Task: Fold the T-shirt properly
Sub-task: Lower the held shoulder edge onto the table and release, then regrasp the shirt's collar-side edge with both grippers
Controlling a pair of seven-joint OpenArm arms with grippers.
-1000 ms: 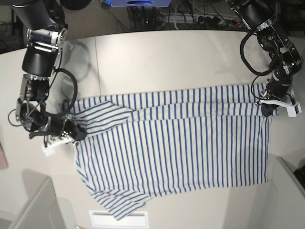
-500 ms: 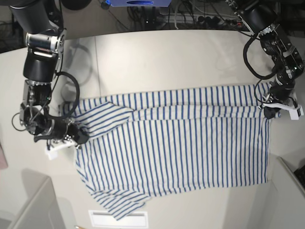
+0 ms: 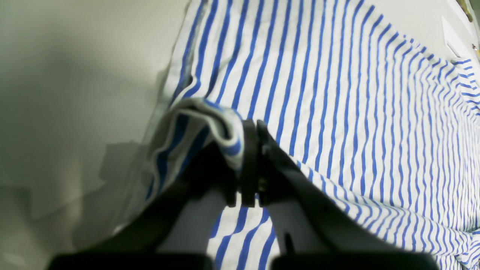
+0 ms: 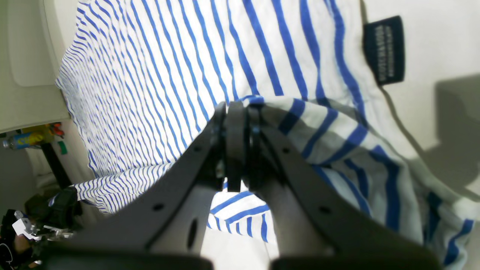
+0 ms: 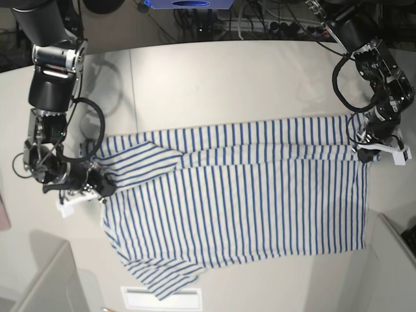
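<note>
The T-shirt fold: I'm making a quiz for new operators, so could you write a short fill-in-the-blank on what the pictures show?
1. The T-shirt is white with thin ____ stripes.
2. Each gripper, left and right, is shut on a fold of ____.
3. The right wrist view shows a dark ____ sewn at the shirt's edge.
4. The shirt lies on a pale ____.

Missing words: blue; the shirt; label; table

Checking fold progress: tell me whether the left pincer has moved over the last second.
Yes. In the base view the left pincer, shut on the T-shirt, has shifted only slightly.
</note>
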